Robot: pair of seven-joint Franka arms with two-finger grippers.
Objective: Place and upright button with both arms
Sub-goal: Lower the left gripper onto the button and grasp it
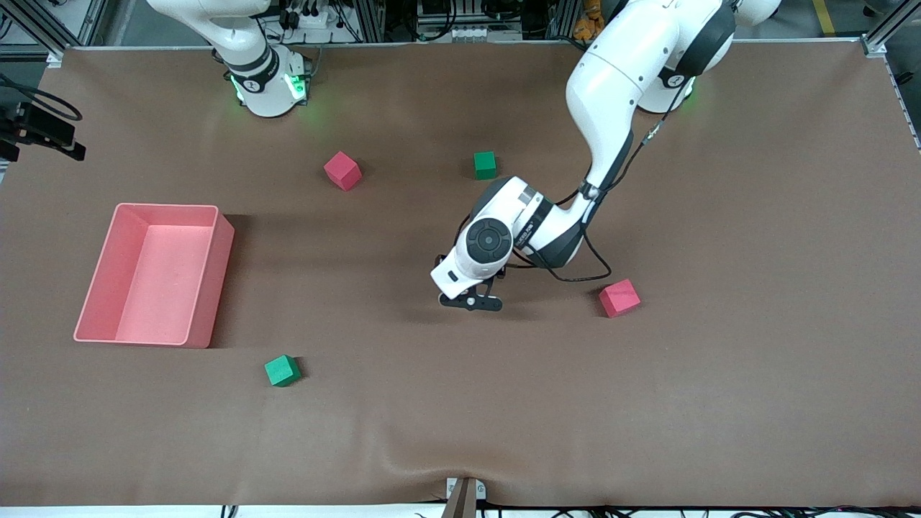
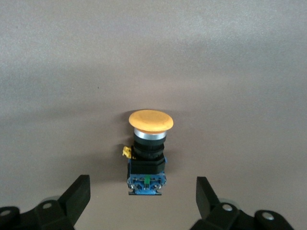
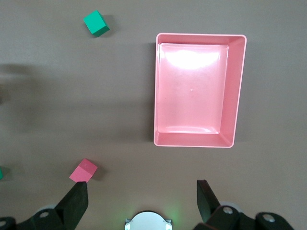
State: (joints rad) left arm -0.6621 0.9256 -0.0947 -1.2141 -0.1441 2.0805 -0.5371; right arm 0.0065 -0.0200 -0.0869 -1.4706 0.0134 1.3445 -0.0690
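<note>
- the button (image 2: 147,152) lies on the brown table (image 1: 719,360) near its middle, well in from every edge.
- left gripper (image 2: 143,196) hangs low over the button, fingers (image 2: 76,194) apart on either side, not touching.
- right gripper (image 3: 142,197) waits, raised above the pink bin (image 3: 197,88), fingers apart, empty.

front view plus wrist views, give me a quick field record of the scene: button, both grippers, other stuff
button: lying on its side on the mat, orange cap, between the open fingers
left gripper: low over mid-table, open around the button, not gripping
right gripper: open, empty, high above the table, waiting
pink bin: empty, toward the right arm's end
cubes: two red, two green
</note>
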